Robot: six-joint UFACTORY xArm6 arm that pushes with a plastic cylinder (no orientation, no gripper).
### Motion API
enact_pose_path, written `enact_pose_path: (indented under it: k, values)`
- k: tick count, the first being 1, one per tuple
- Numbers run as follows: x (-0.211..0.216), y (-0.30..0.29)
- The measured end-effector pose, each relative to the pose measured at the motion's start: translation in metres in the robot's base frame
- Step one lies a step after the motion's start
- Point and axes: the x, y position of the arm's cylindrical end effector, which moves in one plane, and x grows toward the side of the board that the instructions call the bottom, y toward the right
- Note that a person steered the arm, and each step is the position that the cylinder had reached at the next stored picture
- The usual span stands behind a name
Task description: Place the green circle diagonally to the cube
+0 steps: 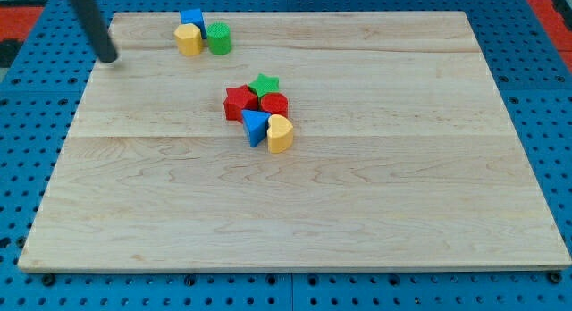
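The green circle (219,38) stands near the view's top left of the wooden board (375,195). It touches the blue cube (192,22) at the cube's lower right and sits just right of a yellow block (188,40). My tip (108,57) is at the board's left edge, well left of these three blocks and apart from them.
A cluster sits near the board's middle: a green star (264,84), a red star (238,102), a red block (274,104), a blue triangle (255,127) and a yellow heart-like block (280,133). Blue pegboard (36,123) surrounds the board.
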Motion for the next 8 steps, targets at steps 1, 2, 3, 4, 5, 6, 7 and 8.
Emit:
enact_pose_path:
  k: [1, 2, 3, 4, 5, 6, 7, 8]
  values:
    - [-0.014, 0.041]
    - [-0.014, 0.078]
    - [-0.012, 0.126]
    - [-0.024, 0.102]
    - [-0.028, 0.067]
    - [-0.022, 0.005]
    - [-0.077, 0.008]
    - [-0.08, 0.087]
